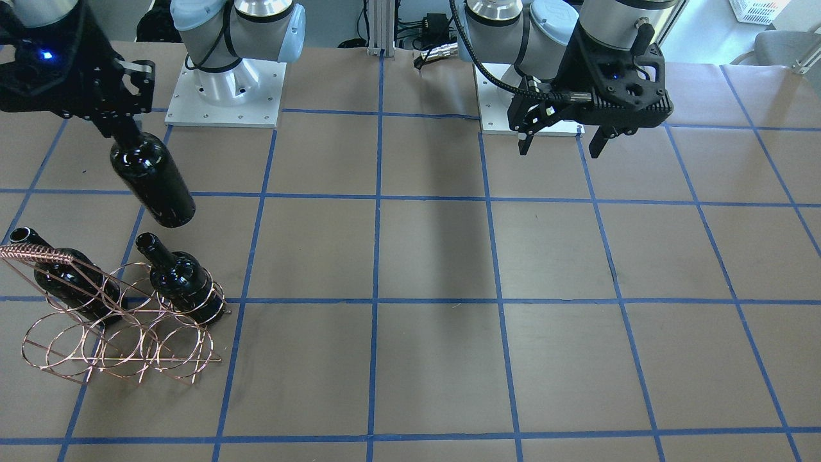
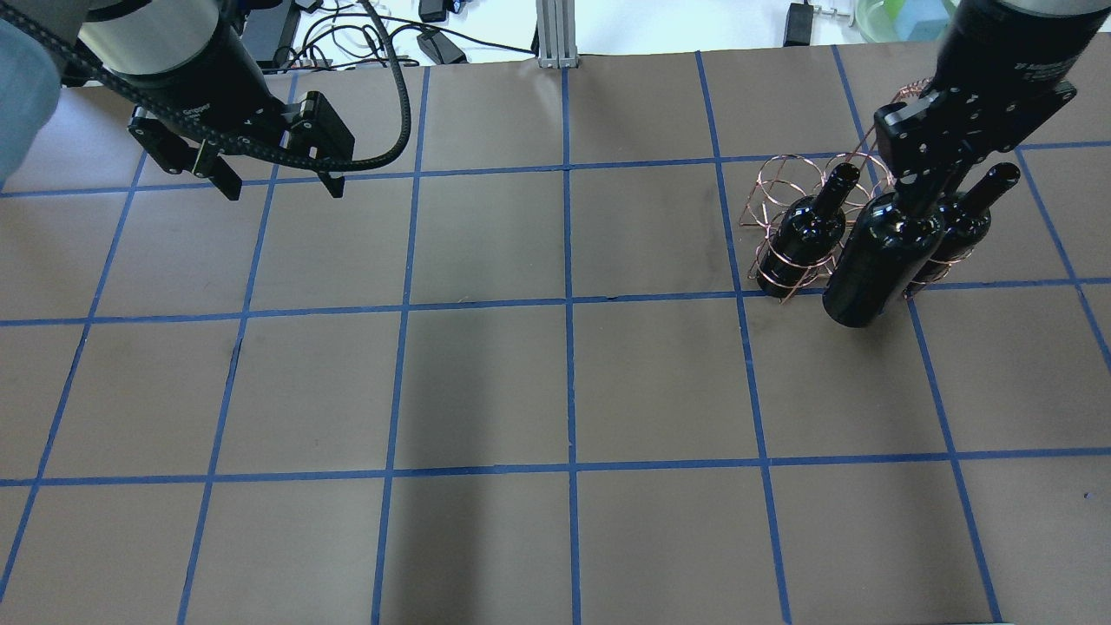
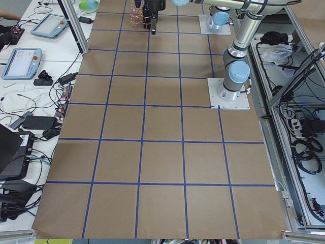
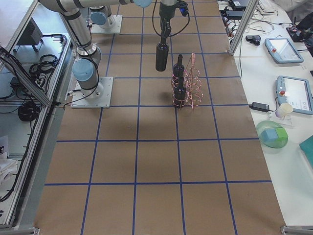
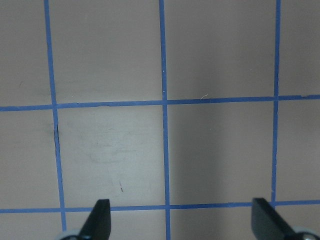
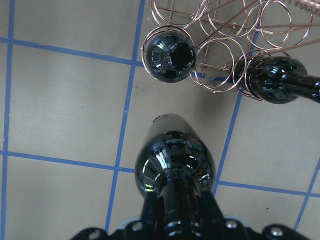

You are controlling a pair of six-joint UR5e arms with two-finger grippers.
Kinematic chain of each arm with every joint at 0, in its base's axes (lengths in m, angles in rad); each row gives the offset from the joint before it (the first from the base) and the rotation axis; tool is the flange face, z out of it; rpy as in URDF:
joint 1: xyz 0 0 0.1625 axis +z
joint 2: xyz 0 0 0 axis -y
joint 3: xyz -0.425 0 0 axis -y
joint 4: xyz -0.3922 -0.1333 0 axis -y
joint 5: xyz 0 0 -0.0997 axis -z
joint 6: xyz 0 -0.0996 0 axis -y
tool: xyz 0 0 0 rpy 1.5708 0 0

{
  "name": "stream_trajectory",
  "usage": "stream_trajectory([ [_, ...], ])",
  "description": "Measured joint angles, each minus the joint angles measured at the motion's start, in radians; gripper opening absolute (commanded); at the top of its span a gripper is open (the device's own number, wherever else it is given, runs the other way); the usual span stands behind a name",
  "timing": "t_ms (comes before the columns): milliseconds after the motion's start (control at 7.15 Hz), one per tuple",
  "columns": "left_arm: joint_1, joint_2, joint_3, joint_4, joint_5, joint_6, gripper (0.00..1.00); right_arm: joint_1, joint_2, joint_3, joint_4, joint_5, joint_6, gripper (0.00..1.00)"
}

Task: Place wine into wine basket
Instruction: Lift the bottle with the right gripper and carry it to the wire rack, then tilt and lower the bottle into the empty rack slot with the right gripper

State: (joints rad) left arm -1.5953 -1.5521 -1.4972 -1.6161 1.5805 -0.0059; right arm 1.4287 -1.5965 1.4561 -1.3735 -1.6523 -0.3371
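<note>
The brown table, gridded in blue tape, carries everything at one end. In the front-facing view that is the lower left of the frame, and in the overhead view the upper right.

The wine basket stands there on the bare table, its wire loops in rows. Two seated bottles already stand in its outer loops, close to upright with mouths up. In the right wrist view one appears at upper centre and the other at the upper right edge. An open loop shows between them — by my reading, the free cell.

The wine hangs clear of the table, neck up and base down, its long axis close to vertical. In the overhead view it hides the gap between the two seated bottles. In the right wrist view its base sits lower in the frame than the loops, so it is beside the basket rather than over it. The coming move likely turns on carrying it towards the top of that frame, over the middle loop, then lowering it along its own axis.

The right gripper is clamped on the wine's neck and is plainly the nearer arm. The left gripper hangs at the upper right of the front-facing view, well apart from the basket — fingers spread wide, holding nothing.
</note>
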Motion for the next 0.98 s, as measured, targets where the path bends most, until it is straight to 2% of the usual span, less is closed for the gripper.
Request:
stream_trajectory([
  [280,0.000,0.001,0.000,0.001,-0.001,0.000,1.00,-0.085,0.022,-0.026,-0.031,0.011,-0.119,0.00],
  [559,0.000,0.001,0.000,0.001,-0.005,0.000,1.00,-0.102,0.076,-0.069,-0.092,0.042,-0.149,0.00],
  [978,0.000,0.001,0.000,0.001,-0.006,-0.003,1.00,-0.103,0.146,-0.084,-0.171,0.065,-0.178,0.00],
])
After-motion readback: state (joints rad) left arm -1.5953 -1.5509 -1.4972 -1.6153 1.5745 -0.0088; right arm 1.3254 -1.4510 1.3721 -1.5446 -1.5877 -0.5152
